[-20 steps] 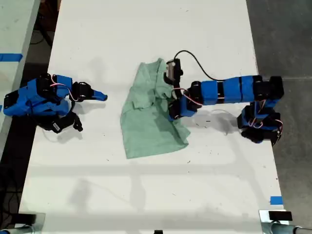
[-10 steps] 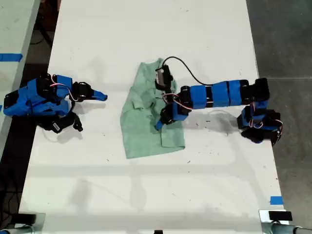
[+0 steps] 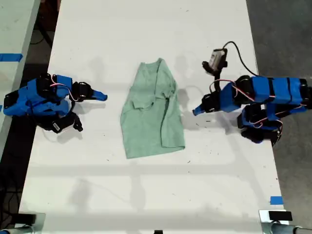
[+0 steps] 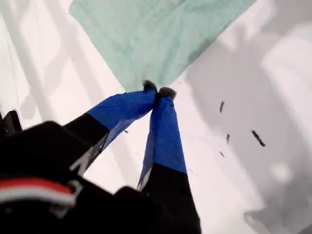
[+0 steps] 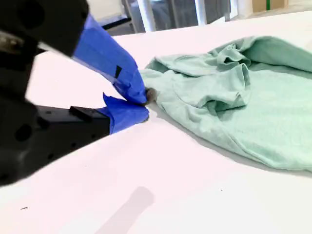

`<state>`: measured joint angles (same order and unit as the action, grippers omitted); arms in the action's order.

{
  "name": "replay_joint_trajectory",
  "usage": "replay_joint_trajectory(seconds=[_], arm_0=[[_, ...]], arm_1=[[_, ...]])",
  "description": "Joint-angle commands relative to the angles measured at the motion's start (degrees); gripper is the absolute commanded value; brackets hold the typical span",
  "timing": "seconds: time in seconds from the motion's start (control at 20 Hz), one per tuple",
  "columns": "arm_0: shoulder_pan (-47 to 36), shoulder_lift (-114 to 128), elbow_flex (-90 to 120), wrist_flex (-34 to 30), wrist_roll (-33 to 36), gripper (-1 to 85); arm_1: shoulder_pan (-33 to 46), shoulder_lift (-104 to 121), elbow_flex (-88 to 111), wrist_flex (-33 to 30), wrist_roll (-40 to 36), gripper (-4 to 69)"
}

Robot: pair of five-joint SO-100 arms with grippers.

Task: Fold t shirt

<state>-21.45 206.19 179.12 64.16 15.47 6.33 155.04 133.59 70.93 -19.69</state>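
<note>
The t shirt (image 3: 153, 112) is pale mint green and lies partly folded, long and narrow, in the middle of the white table (image 3: 146, 195). My first gripper (image 3: 196, 111) is shut with nothing in it, a little off the shirt's edge on the exterior view's right. In the first wrist view its taped fingertips (image 4: 158, 91) meet in front of a corner of the t shirt (image 4: 156, 34). My second gripper (image 3: 103, 96) rests shut at the exterior view's left, apart from the shirt. In the second wrist view its tips (image 5: 145, 105) point toward the rumpled t shirt (image 5: 243, 97).
Dark floor (image 3: 287, 39) borders the table on the exterior view's right. A second table with blue tape (image 3: 10, 57) stands beyond the gap on that view's left. A blue tape mark (image 3: 276, 200) sits near the table's lower right corner in the exterior view. Small black specks (image 4: 257, 138) dot the table.
My first arm has let go of the shirt and pulled back toward the exterior view's right. The shirt's flap now lies folded over its middle. The second arm has not moved.
</note>
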Motion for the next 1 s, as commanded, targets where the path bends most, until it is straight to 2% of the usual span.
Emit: replay_joint_trajectory(seconds=[0.0,0.1,0.25,0.55,0.8,0.95], arm_0=[[-0.09,0.44,-0.53,-0.62,-0.35,0.0],[-0.18,0.44,-0.53,-0.62,-0.35,0.0],[0.00,0.44,-0.44,-0.62,-0.44,0.0],[0.26,0.44,-0.44,-0.70,-0.44,0.0],[0.26,0.44,-0.35,-0.70,-0.44,0.0],[0.26,0.44,-0.35,-0.79,-0.44,0.0]], arm_1=[[0.53,28.65,21.80,-0.26,1.23,1.2],[0.70,46.58,33.57,4.13,1.23,1.2],[5.89,46.14,43.59,4.39,1.23,1.2],[4.13,46.14,42.80,6.86,3.87,1.2],[4.13,46.14,43.15,6.33,6.86,1.2],[5.01,46.14,43.15,6.24,3.16,1.2]])
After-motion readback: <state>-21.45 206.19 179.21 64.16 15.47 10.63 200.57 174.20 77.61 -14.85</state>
